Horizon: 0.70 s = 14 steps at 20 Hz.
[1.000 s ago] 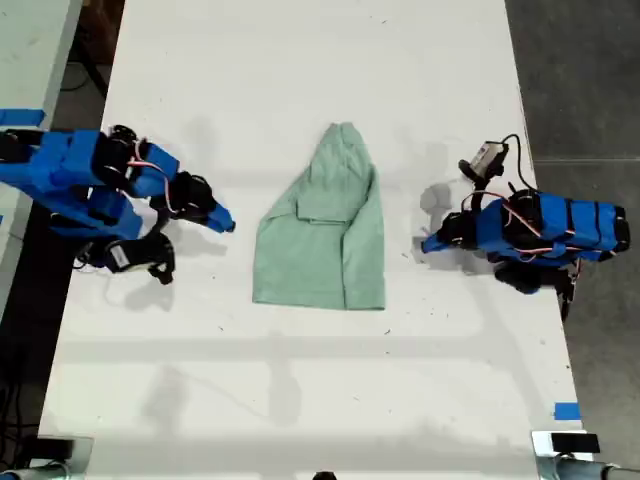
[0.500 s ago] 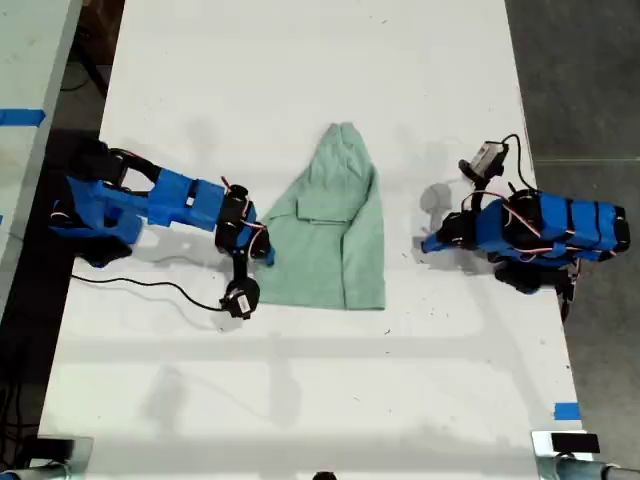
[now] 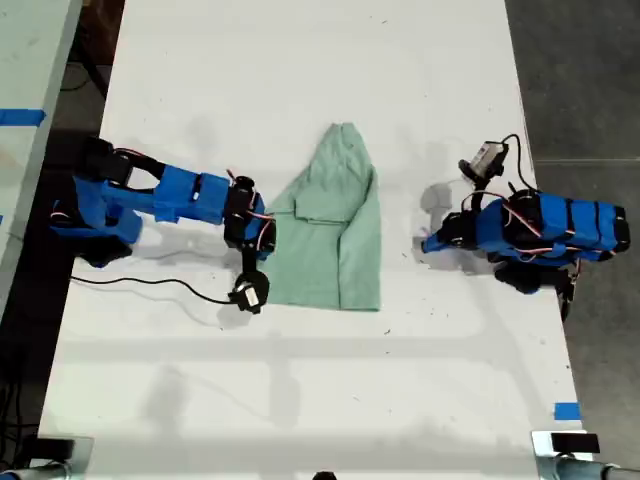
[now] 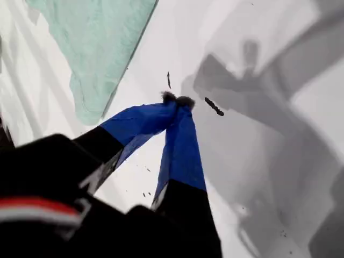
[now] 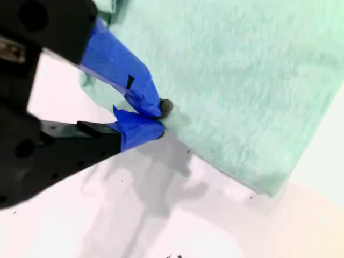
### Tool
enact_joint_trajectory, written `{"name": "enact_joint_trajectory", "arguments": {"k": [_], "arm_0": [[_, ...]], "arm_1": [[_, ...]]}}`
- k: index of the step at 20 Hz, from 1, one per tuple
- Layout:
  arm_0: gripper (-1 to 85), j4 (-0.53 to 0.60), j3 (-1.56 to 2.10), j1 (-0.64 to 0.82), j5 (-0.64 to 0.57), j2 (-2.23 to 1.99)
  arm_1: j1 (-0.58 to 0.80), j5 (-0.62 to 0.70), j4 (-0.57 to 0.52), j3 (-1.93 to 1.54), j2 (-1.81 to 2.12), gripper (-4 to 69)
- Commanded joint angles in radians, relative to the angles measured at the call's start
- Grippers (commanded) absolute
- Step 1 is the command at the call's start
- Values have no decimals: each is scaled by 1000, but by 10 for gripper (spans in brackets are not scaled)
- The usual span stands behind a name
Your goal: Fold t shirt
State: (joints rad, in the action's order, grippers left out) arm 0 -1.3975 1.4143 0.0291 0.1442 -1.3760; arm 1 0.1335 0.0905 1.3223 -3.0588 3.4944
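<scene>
The pale mint-green t shirt lies partly folded in the middle of the white table, narrow end toward the far edge. My second gripper reaches in from the exterior view's left. In the second wrist view its blue fingertips are pinched together on the edge of the t shirt. My first gripper rests on the exterior view's right, a short gap away from the shirt. The first wrist view shows that gripper shut and holding nothing, over bare table, with the t shirt off to one side.
A black cable trails across the white table behind the second arm. Blue tape marks the near corner on the exterior view's right. Dark floor lies past both long table edges.
The second arm has stretched from its folded pose to the shirt's edge and closed on it. The shirt's lower near edge has shifted slightly toward the exterior view's left. The first arm has stayed still.
</scene>
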Motion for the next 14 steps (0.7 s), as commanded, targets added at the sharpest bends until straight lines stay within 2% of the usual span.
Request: {"name": "enact_joint_trajectory", "arguments": {"k": [1,5,10,14], "arm_0": [[-1,-43,-184,-3,-40,-49],[-1,-37,-446,-15,-112,87],[-1,290,-488,-25,-249,181],[-1,449,-489,-20,-290,279]], "arm_1": [[-8,-8,0,-52,11,-16],[-8,-8,0,-52,11,-16],[-8,-9,0,-52,11,-16],[-8,-9,0,-52,11,-16]]}}
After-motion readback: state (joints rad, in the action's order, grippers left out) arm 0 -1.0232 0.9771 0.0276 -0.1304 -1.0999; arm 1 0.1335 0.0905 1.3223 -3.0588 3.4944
